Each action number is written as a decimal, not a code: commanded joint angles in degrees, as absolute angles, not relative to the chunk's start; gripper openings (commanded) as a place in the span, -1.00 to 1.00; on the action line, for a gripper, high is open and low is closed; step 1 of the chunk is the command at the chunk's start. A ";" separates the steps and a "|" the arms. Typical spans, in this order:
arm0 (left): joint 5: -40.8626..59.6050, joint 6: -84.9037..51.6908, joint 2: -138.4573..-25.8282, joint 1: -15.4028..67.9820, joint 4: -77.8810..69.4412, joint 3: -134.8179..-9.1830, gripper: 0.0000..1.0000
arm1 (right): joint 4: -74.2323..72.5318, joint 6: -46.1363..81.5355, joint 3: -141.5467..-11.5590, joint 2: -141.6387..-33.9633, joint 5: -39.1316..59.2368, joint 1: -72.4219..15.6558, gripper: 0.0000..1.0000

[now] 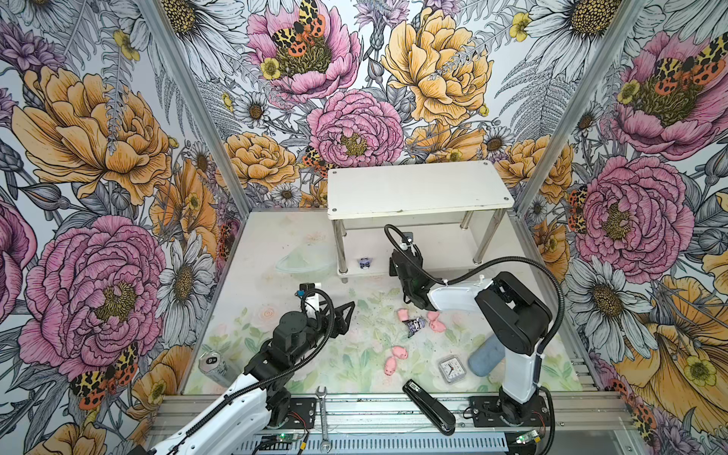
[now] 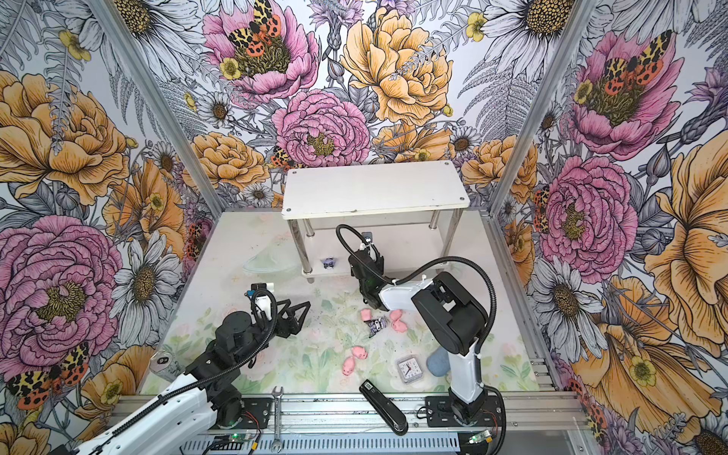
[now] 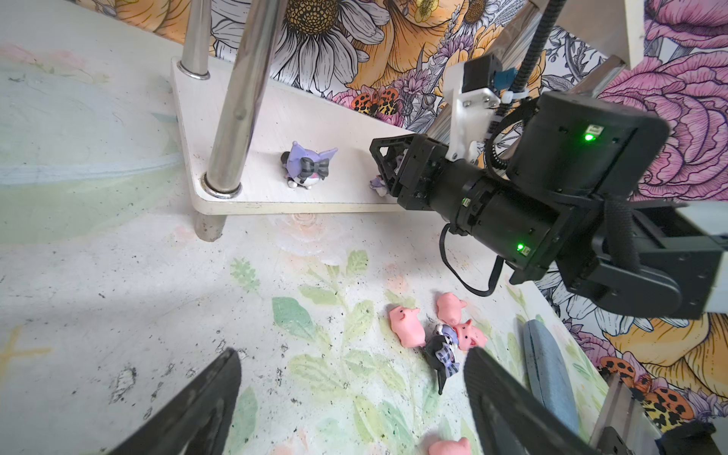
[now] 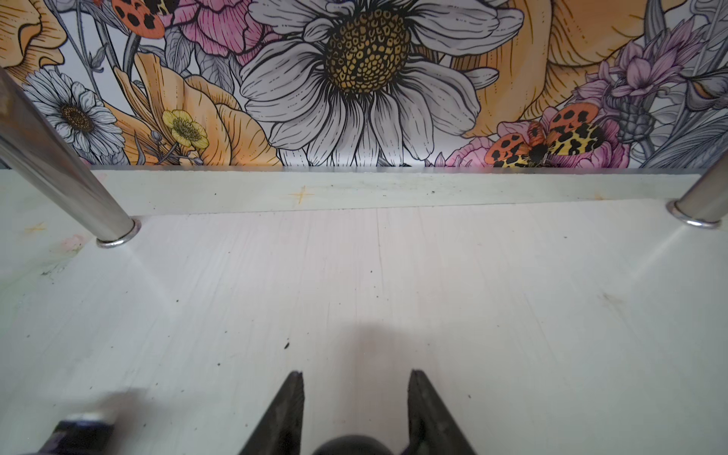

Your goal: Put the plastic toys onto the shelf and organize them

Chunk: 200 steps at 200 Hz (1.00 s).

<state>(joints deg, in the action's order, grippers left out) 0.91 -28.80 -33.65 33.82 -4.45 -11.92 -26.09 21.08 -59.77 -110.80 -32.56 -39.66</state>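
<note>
Between the narrowly set jaws of the right end effector [image 4: 355, 374] sits a small purple plastic figurine [image 3: 379, 184], mostly hidden, axis unreadable, just over the lower board of the white chrome-legged shelf [image 1: 417, 189]. Another purple-and-black bowed figurine [image 3: 307, 167] stands to its left, apart. That arm reaches in level beneath the top board. Wide and empty, the left end effector [image 3: 350, 354] hovers short of pink plastic pigs [image 3: 407, 325] on the floral counter [image 3: 157, 315].

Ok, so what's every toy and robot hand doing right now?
Left black gripper: open, empty.
Right black gripper: closed on a small purple figurine at the lower tier of the white two-tier shelf.
Bow-wearing purple figurine: resting on that lower tier.
Black-and-purple figurine: lying on the table.
Five pink plastic pigs: loose on the table.
</note>
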 commanded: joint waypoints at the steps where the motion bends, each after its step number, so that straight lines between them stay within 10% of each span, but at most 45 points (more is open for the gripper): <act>1: 1.66 -29.79 -33.75 33.40 -6.34 -11.19 0.81 | -27.44 20.27 -58.91 -113.23 -33.75 -39.11 -0.72; 200: 1.50 -30.19 -32.19 33.40 -5.70 -11.13 0.82 | -26.82 21.32 -56.86 -111.01 -31.89 -39.20 0.54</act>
